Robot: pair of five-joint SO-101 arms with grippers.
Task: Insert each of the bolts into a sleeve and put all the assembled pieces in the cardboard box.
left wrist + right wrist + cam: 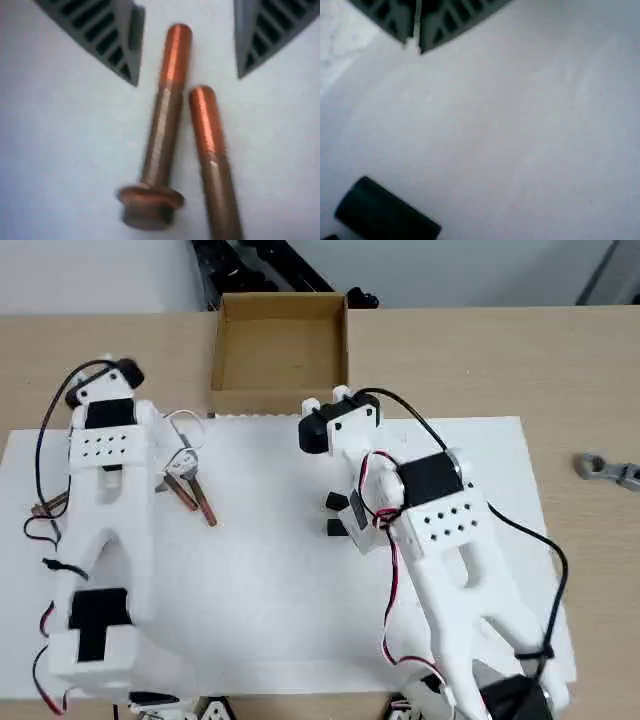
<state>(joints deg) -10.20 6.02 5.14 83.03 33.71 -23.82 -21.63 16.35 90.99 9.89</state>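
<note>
Hovering wide open over the two bolts [165, 140] lying side by side on the white mat [280, 580], the left pincer [187, 79] is bracketing their tips, shafts crosswise to its closing line, while the right pincer [412, 45], pressed closed, is sitting near the black sleeves [335, 502], which the high view places well apart from the bolts.

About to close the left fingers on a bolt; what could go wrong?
The flanged bolt and the other bolt lie almost touching under the open left gripper; closing may pinch both or flick one away. The right gripper, fingers shut, sits near a round sleeve and might roll it.
</note>
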